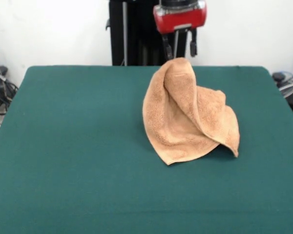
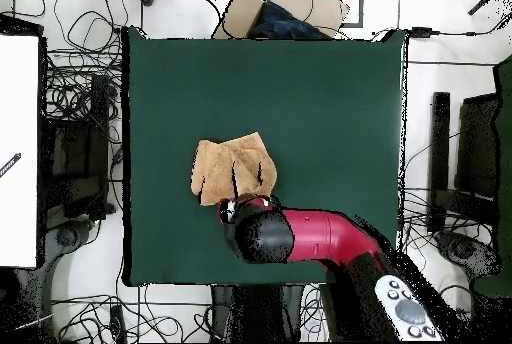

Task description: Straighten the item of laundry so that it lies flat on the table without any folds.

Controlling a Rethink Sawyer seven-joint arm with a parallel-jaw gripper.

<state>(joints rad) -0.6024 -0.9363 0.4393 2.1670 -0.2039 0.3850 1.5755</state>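
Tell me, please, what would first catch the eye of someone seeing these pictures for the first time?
The peach-orange towel stands out first: it is lifted into a drooping peak right of centre on the dark green table, its lower folds still resting on the felt. Right above the peak hangs the red and black arm's tool, apparently holding the towel's top.

Small peach-orange terry towel (image 1: pixel 188 114): one plain warm tone all over, looped nap, shaded darker inside the folds; no pattern readable from the front. Overhead view, same towel (image 2: pixel 232 169): pale tan-orange, with thin dark crease lines.

Large rectangular dark green felt worktop (image 1: pixel 73 146): uniform deep green, unpatterned.

Glossy red arm casing with black joint (image 2: pixel 305 237); grey panel with round buttons near its base.

Red head above black claw (image 1: pixel 180 48) prongs.

White wall behind; black pedestal.
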